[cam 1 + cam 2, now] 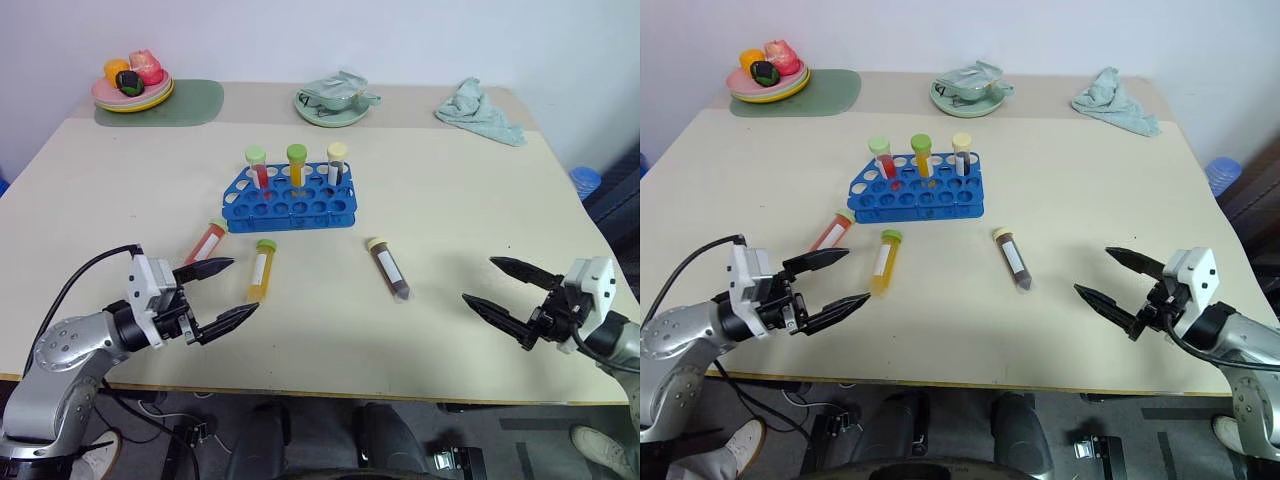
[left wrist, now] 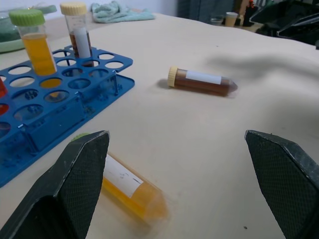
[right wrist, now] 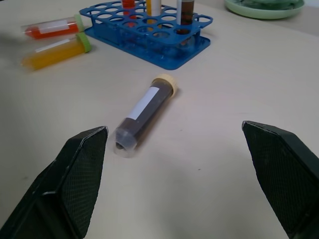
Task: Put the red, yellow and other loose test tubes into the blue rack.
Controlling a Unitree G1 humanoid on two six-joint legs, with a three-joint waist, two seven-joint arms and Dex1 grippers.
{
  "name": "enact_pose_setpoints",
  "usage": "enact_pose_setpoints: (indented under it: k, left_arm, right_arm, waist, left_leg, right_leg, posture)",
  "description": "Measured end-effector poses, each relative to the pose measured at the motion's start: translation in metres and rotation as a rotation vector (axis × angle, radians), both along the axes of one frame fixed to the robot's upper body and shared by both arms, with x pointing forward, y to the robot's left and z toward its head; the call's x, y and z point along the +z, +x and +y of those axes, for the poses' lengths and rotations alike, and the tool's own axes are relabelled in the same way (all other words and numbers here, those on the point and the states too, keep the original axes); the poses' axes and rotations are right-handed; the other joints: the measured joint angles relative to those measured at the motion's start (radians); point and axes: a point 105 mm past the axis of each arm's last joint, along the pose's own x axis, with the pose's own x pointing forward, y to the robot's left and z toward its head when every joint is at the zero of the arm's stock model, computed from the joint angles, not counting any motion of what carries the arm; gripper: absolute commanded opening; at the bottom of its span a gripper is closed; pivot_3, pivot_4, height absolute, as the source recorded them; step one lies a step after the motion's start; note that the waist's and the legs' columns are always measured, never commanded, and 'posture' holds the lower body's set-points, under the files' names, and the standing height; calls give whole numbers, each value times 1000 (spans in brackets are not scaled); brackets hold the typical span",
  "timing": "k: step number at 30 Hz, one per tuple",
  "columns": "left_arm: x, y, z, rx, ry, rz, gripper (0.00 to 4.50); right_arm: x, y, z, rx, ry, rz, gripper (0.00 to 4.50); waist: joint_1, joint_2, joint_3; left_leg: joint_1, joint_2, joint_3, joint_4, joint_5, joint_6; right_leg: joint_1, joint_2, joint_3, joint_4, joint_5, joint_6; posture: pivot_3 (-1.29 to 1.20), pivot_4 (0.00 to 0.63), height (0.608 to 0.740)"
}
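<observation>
tubes: red (image 1: 208, 240), yellow (image 1: 260, 271), brown (image 1: 388, 269) lie loose by the blue rack (image 1: 290, 198); left hand (image 1: 222, 290) and right hand (image 1: 493, 284) are held open, empty; a first grasp is needed.

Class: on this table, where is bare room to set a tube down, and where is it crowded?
Free: the table between rack and cloth, and between brown tube and right gripper. Crowded: in front of the rack, by the red tube, yellow tube and left gripper.

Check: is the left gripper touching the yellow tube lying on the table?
Apart. In the left eye view, bare table separates the open left gripper from the yellow tube.
</observation>
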Motion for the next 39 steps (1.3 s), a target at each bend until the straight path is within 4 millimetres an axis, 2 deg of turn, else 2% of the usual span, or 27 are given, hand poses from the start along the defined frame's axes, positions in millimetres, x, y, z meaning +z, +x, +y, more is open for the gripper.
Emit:
enact_pose_setpoints:
  k: [5,14,24,31,39]
  left_arm:
    - [-8,1,-6,17,-9,8,4449]
    - [-8,3,-9,33,-21,0,4449]
    - [-6,6,-14,30,-25,-16,4449]
    - [5,8,-20,14,-82,36,4449]
    - [12,-9,-14,-158,16,116,4449]
  right_arm:
    - [-2,0,1,-5,9,-3,4415]
    - [-7,3,6,0,-10,-19,4415]
    - [1,11,17,72,-33,-33,4415]
    - [8,30,31,77,-111,32,4415]
    - [11,55,55,98,-179,239,4415]
  waist:
    - [0,0,0]
    - [-1,0,0]
    - [0,0,0]
    - [-2,0,0]
    - [-3,0,0]
  left_leg:
    - [0,0,0,3,-1,1]
    - [0,0,0,4,-1,1]
    - [0,0,0,4,-1,1]
    - [0,0,0,5,-1,1]
    - [0,0,0,5,-1,1]
  right_leg:
    - [2,0,0,0,0,0]
    - [2,0,0,1,0,0]
    - [2,0,0,1,0,0]
    - [1,0,0,3,0,0]
    - [-1,0,0,4,0,0]
  posture:
    - [0,150,740]
    - [0,150,740]
    - [0,150,740]
    - [0,150,740]
    - [0,150,740]
